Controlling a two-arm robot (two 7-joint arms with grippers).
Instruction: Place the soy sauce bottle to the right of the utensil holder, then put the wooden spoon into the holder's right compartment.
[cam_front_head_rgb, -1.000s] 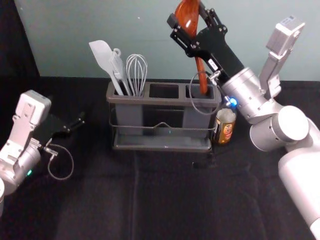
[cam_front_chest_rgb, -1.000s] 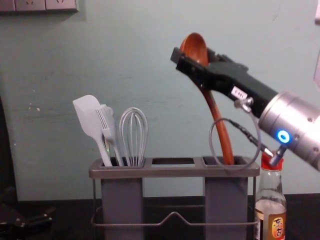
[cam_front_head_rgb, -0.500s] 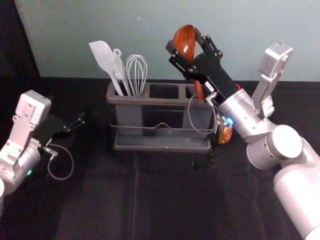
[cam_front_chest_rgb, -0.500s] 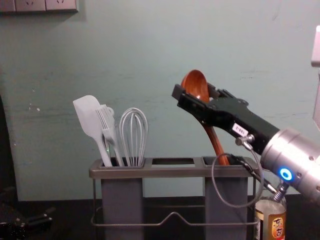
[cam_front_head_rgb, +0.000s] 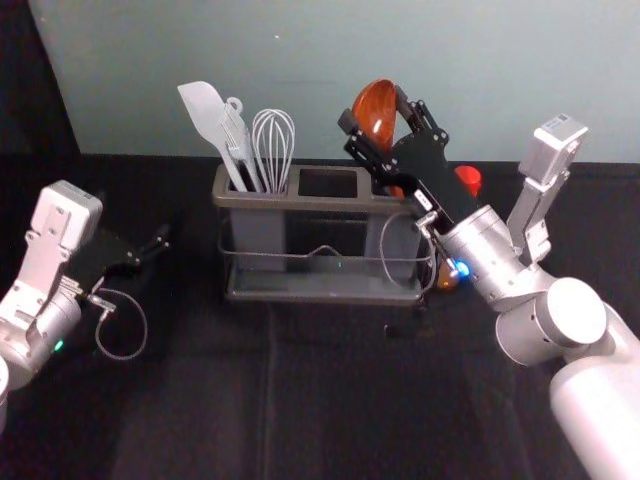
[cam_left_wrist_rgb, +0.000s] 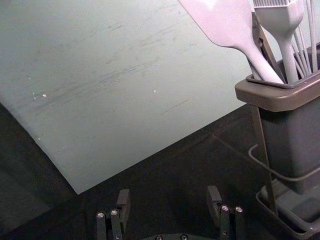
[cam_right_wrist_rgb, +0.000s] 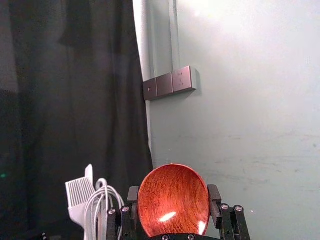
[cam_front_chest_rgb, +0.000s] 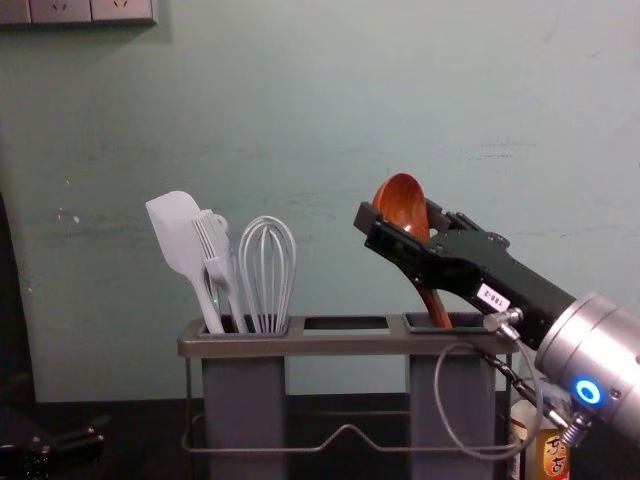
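Nearly in, yet apt to jam

The right gripper (cam_front_chest_rgb: 403, 214) pinched the wooden spoon (cam_front_chest_rgb: 402, 198), its handle (cam_front_chest_rgb: 433, 304) entering the holder's (cam_front_chest_rgb: 345, 344) right compartment (cam_front_chest_rgb: 452, 400); pushed down aslant, it might have wedged; the right arm (cam_front_chest_rgb: 603, 350), low near the soy sauce bottle (cam_front_chest_rgb: 553, 457) just right of the holder, risked tipping it; the left gripper (cam_left_wrist_rgb: 168, 191) sat parked at the left, spread wide.

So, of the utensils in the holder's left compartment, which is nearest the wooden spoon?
The whisk, with its rounded wire loops, is nearest the wooden spoon; the brush and the spatula stand farther left.
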